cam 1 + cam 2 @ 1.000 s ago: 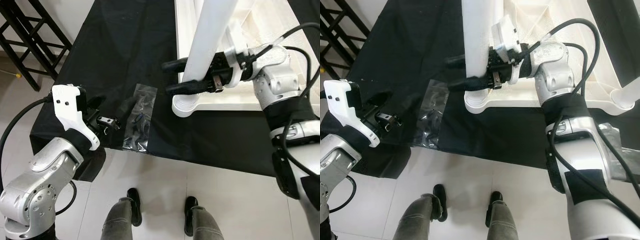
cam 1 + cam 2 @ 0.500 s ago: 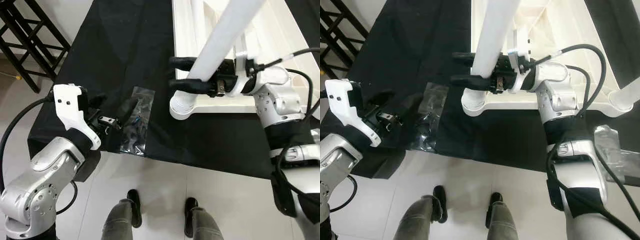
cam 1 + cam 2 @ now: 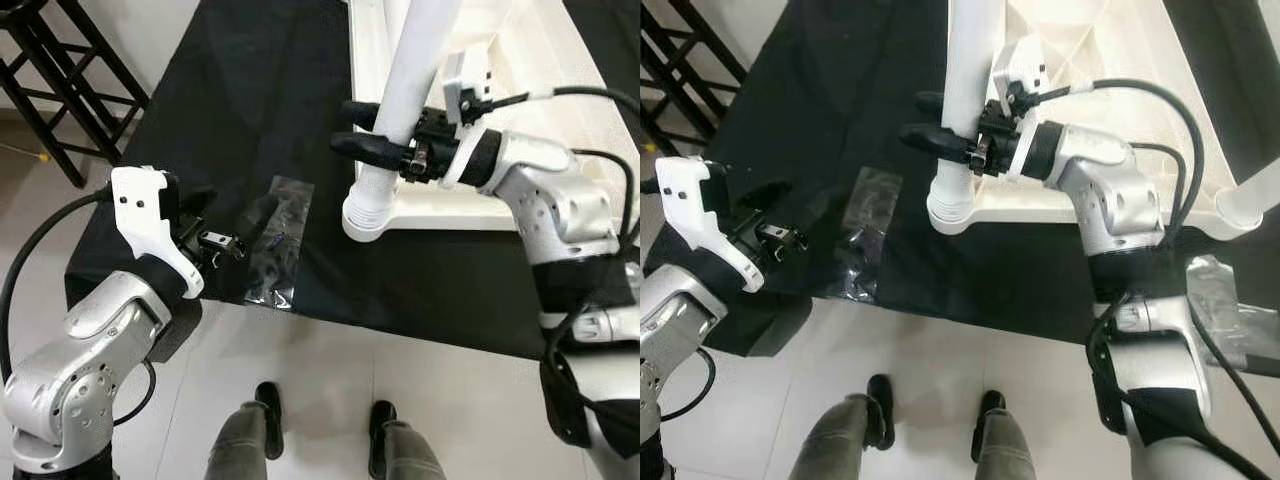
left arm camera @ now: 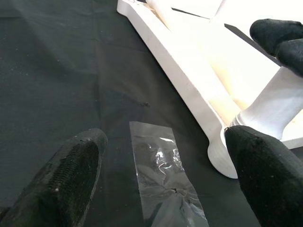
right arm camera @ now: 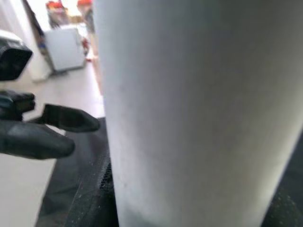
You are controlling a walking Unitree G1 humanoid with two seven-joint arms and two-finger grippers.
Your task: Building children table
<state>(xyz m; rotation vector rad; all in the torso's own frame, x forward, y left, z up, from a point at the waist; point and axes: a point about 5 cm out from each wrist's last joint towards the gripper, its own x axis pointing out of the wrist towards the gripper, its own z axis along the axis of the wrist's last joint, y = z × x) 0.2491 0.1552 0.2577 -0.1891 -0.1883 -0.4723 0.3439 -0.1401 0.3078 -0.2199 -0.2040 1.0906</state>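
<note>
At the tabletop's corner, right gripper (image 3: pixel 362 130) fingers clamp the white leg (image 3: pixel 405 95).

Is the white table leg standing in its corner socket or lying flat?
Standing, roughly upright: the table leg rises from the tabletop's corner socket, with the right gripper clamped around it.

Home room: tiled floor (image 3: pixel 330 400) (black wooden stool (image 3: pixel 60 80) nearby).

2 black fingertips (image 4: pixel 61 184) spread wide over black cloth (image 4: pixel 52 71), framing a clear plastic bag (image 4: pixel 163 182) beside the white table (image 4: pixel 189 80).
</note>
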